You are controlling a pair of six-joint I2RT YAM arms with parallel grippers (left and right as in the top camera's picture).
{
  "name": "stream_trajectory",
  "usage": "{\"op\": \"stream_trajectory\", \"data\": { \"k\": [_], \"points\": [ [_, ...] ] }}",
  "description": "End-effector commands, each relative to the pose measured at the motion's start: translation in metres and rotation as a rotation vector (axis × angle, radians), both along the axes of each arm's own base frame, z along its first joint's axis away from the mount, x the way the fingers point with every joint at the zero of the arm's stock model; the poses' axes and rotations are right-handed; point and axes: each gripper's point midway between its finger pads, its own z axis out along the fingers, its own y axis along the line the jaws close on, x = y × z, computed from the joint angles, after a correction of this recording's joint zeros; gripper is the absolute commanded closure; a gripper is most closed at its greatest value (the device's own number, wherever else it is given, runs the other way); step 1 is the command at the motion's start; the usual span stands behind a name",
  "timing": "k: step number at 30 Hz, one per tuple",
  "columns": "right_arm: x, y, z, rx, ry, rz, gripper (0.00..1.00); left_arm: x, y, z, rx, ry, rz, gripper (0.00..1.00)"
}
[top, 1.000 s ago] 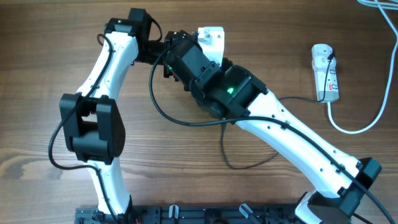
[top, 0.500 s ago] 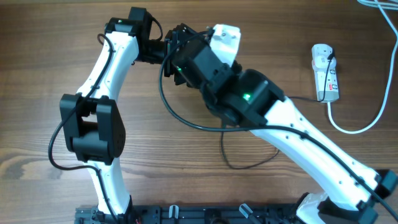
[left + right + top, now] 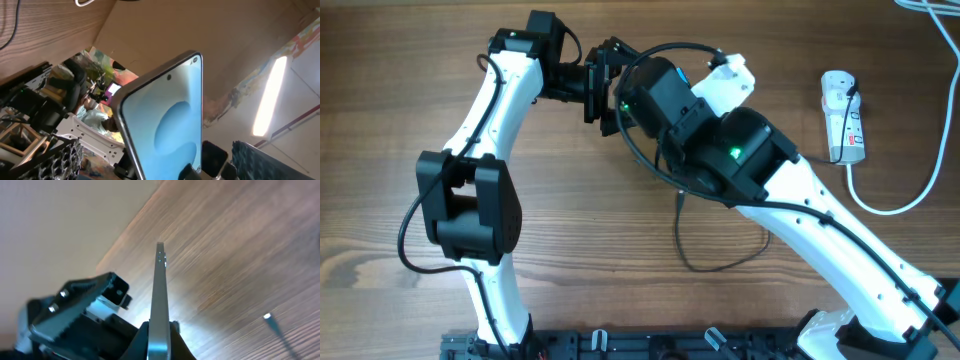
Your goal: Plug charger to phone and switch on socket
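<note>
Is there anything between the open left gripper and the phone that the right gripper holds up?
Nothing visible. In the left wrist view the phone stands directly before the left gripper, its screen uncovered.

The white-and-black left arm point(image 3: 495, 110) is standing up from the near edge, bending at its dark elbow and leaning away, with its wrist pointing to the right. Its black two-finger left gripper point(image 3: 606, 85) is holding its jaws spread wide. The white-and-black right arm point(image 3: 840, 240) is extending diagonally from the near right corner towards it. The black right gripper point(image 3: 160, 330) is pinching a slim blue-screened phone point(image 3: 165, 125) edge-on between nearly closed fingers.
</note>
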Motion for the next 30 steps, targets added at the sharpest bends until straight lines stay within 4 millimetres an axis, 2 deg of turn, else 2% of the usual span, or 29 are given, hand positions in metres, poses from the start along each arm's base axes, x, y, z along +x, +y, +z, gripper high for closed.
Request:
{"op": "stream_trajectory", "data": {
  "k": [1,4,7,10,15,21,26,30],
  "points": [
    [0.001,-0.003,0.022,0.189,-0.045,-0.139,0.95,-0.003,0.0,0.023,-0.033,-0.058,-0.002,0.01],
    [-0.001,0.001,0.019,0.349,-0.013,-0.257,0.95,-0.003,0.001,0.023,-0.034,-0.046,-0.002,0.01],
    [0.0,0.001,0.016,0.401,-0.005,-0.309,0.95,-0.003,0.001,0.023,-0.026,0.003,-0.002,0.08],
    [0.0,0.002,0.009,0.437,0.014,-0.365,0.95,-0.003,0.001,0.023,-0.023,0.02,-0.002,0.1],
    [0.006,0.014,-0.009,0.435,0.05,-0.374,0.96,-0.003,0.001,0.023,-0.013,0.08,-0.001,0.36],
    [0.011,0.023,-0.021,0.43,0.072,-0.367,0.95,-0.004,0.001,0.023,-0.012,0.084,-0.001,0.36],
    [0.013,0.024,-0.02,0.436,0.064,-0.368,0.95,-0.004,0.001,0.023,-0.013,0.084,-0.001,0.38],
    [0.013,0.024,-0.021,0.435,0.064,-0.369,0.95,-0.004,0.001,0.023,-0.013,0.084,-0.001,0.48]
  ]
}}
